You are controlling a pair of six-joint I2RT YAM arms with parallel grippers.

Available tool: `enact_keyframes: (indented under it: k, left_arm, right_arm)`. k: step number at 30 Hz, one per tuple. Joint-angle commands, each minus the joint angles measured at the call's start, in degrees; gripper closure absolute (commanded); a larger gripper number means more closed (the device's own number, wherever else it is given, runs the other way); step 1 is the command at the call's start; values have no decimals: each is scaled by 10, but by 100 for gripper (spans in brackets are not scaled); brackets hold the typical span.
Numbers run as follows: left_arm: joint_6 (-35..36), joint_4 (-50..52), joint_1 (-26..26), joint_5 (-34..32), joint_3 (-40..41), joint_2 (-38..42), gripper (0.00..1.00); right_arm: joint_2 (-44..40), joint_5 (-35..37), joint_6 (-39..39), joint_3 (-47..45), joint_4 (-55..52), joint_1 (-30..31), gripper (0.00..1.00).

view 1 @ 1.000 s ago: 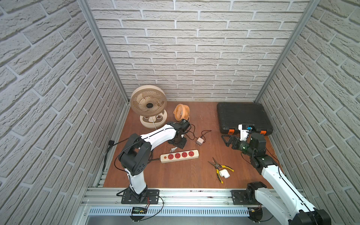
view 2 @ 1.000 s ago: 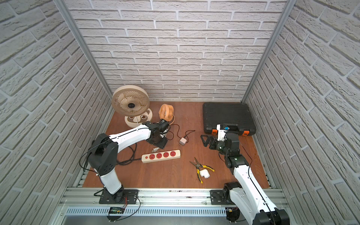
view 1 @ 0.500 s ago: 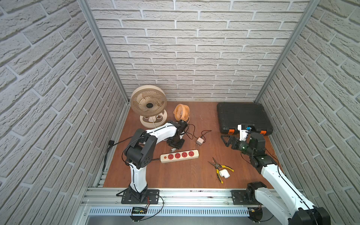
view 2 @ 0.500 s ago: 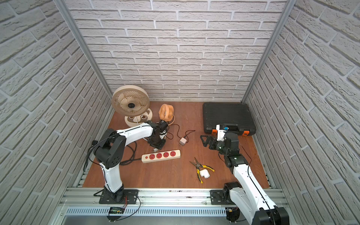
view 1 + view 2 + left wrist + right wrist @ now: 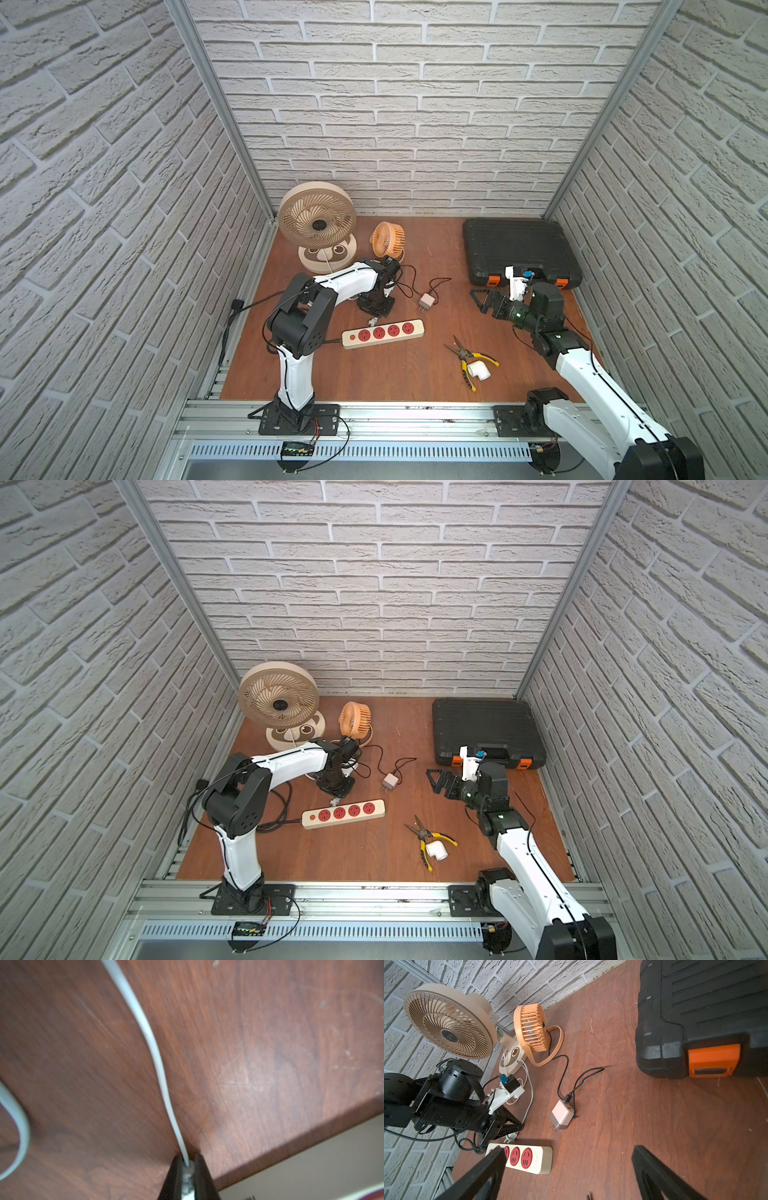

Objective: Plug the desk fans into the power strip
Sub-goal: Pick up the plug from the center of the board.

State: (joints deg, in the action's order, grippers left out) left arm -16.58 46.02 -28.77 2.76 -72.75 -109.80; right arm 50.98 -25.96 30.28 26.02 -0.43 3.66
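The power strip (image 5: 382,333) (image 5: 343,813) (image 5: 529,1159) lies flat mid-table, red sockets up. Behind it stands the large beige desk fan (image 5: 318,220) (image 5: 448,1022), with a white cord (image 5: 153,1047) running from its base. My left gripper (image 5: 373,316) (image 5: 188,1165) points down just behind the strip. It is shut on the white plug (image 5: 511,1136) at that cord's end, which rests low at the table. My right gripper (image 5: 482,301) (image 5: 569,1149) hovers open and empty to the right of the strip.
A small orange fan (image 5: 388,240) has a black cord to a pink adapter (image 5: 427,300) lying behind the strip. A black tool case (image 5: 519,249) fills the back right. Yellow-handled pliers (image 5: 469,357) and a white pipe elbow (image 5: 478,370) lie front right.
My left gripper has closed onto the white plug while the left arm's elbow swung in towards the table. The right arm has not moved.
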Motion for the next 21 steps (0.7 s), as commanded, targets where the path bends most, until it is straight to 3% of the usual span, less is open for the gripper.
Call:
enact_keyframes:
  k: [1, 8, 16, 21]
  left_arm:
    - [-2, -5, -3, -4, -1, 25, 100]
    - [-10, -51, -21, -42, 16, 101, 100]
    - [-30, -207, -74, -99, 95, 215, 100]
    - [-45, -303, -94, -60, 144, 260, 100]
  right_arm:
    - [14, -21, 5, 10, 31, 8, 1]
    - [87, -78, 0, 48, 49, 61, 0]
    - [186, -154, -2, 120, 57, 164, 27]
    - [221, -188, 18, 137, 100, 200, 40]
